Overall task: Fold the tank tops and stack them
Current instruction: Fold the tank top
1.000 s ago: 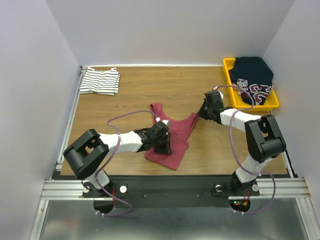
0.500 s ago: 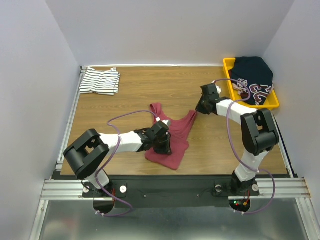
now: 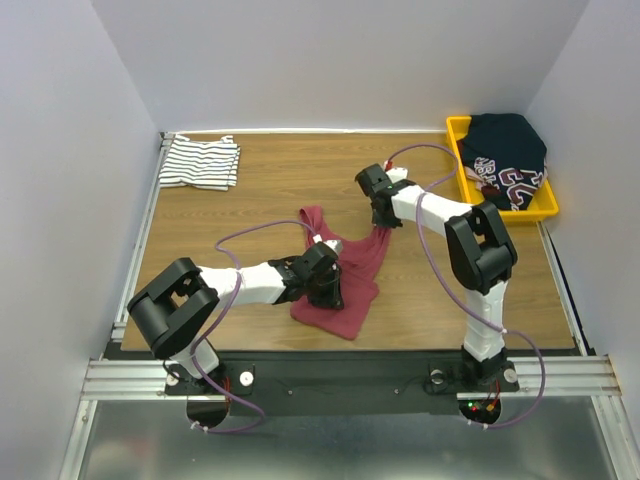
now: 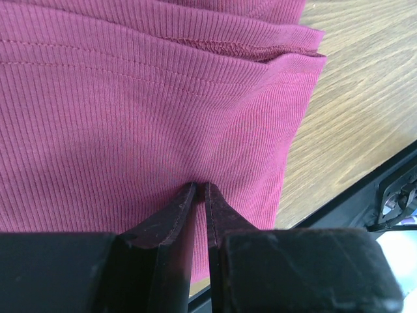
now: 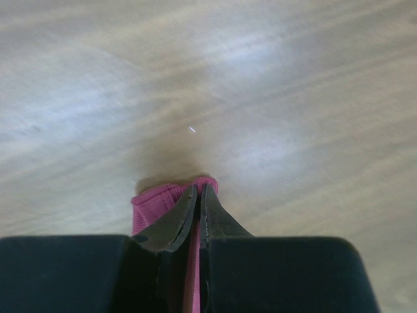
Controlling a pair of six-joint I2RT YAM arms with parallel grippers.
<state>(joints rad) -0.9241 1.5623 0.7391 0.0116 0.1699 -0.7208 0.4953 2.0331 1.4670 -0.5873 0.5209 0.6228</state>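
At the far left corner of the brown wooden table (image 3: 280, 190) we see the white tank top with thin dark stripes (image 3: 200, 163), folded flat and well apart from both arms. Moving right, the left gripper (image 3: 325, 285) lies low over the plain maroon ribbed-cloth tank top (image 3: 352, 262); in its wrist view the dark fingers (image 4: 176, 212) stand almost together, pinching a small pucker of the maroon cloth (image 4: 130, 98). That top lies near the table's middle, its long axis running roughly near to far with a slight slant, hem toward the arm bases and straps pointing away. The right gripper (image 3: 383, 215) is narrowed onto the right-hand strap, and we see a maroon fold nipped between its tips (image 5: 199, 190). Farthest right, a yellow plastic tray (image 3: 453, 140) holds a dark navy garment (image 3: 505, 140).
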